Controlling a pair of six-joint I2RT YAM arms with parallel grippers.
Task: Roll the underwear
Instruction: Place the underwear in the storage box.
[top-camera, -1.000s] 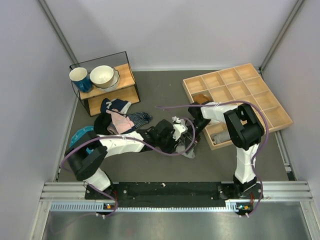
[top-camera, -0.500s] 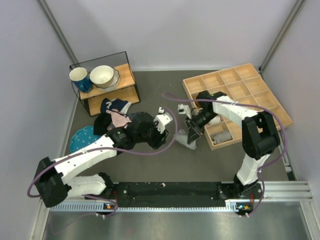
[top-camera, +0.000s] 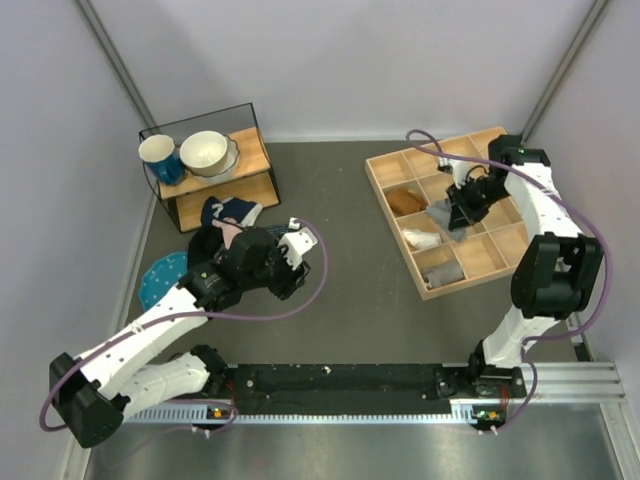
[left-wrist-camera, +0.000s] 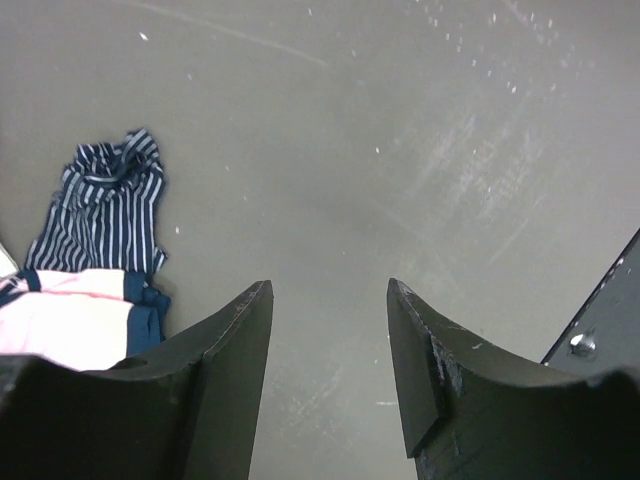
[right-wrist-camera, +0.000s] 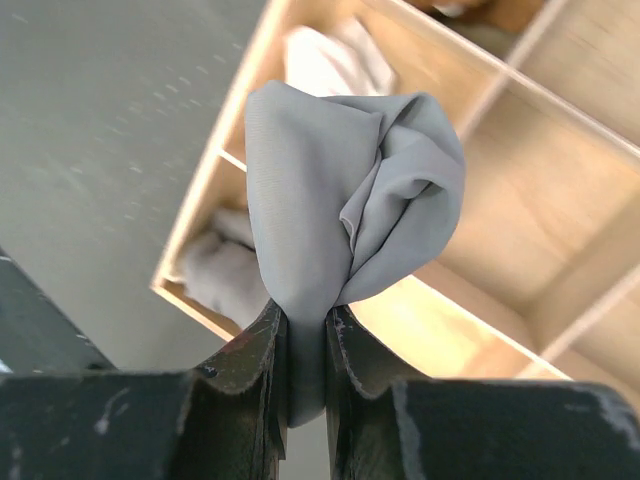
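Right jaws around underwear above tray

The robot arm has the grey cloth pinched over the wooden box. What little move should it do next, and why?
Probably lower the right gripper toward a bare compartment of the wooden tray. It is shut on the bunched underwear, which hangs above the tray, not in it. Nearby compartments already hold a white cloth and a grey roll.

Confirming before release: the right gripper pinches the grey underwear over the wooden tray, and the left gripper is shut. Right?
No: the left gripper is open, per the left wrist view. The right gripper does pinch the underwear over the tray.
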